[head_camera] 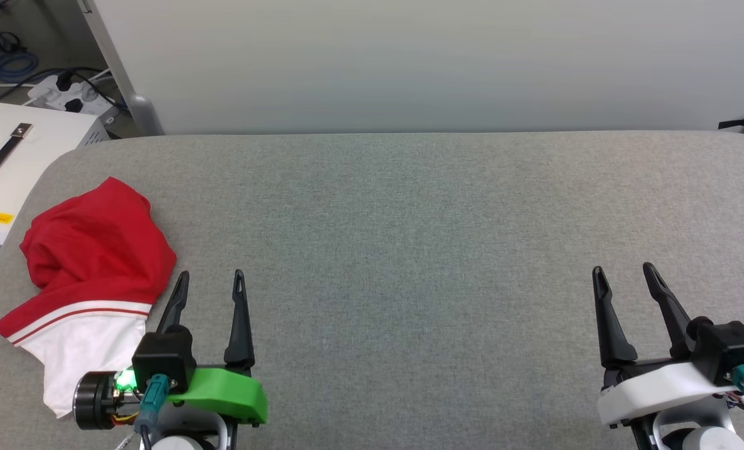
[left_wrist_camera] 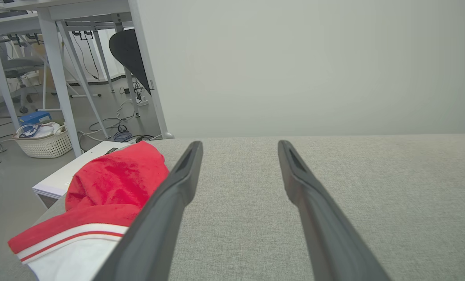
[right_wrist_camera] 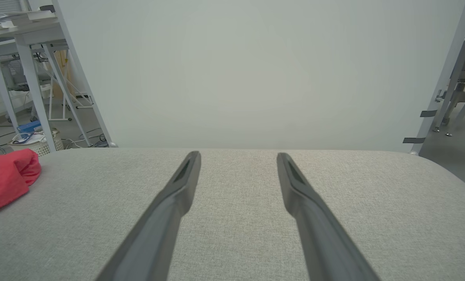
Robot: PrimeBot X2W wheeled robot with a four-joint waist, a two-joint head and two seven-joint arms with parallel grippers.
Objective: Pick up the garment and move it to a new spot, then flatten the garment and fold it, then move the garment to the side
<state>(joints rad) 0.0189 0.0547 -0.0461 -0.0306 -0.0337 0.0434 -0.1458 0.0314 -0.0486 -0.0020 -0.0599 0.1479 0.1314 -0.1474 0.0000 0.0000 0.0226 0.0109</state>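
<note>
Grey table (head_camera: 409,250); crumpled garment (head_camera: 97,250) partly behind left gripper (head_camera: 212,273)

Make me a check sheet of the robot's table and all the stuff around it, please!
Surface: grey fabric-covered table with rounded corners.
Job's things: crumpled red soft T-shirt with a white sleeve and striped trim, at the table's left edge, not folded.
Clutter: nothing seen on the table.
Grippers: left gripper open, beside the T-shirt, holding nothing; right gripper open, over bare fabric.
Cables: coiled blue cable and white power strip on the floor, far left.
Surroundings: pale wall panel behind; white box with a black handle left of the table; white woven basket.
</note>
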